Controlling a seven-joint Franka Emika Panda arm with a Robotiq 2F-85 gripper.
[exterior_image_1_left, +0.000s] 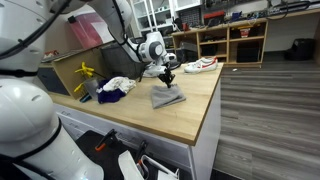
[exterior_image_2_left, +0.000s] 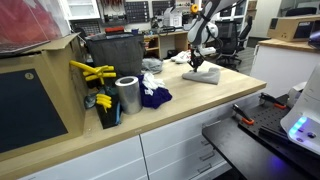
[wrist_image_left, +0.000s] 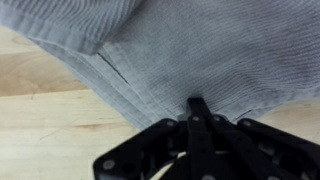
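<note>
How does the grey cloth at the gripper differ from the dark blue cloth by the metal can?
The grey cloth is pale and ribbed; the dark blue cloth is navy. The grey cloth lies spread fairly flat; the dark blue cloth is bunched up. The gripper is shut on the grey cloth; the dark blue cloth lies untouched. Both are fabric on the wooden table.

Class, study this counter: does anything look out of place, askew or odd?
A white shoe lies at the counter's far end, odd on a worktop. The grey cloth lies askew under the gripper's fingers.
</note>
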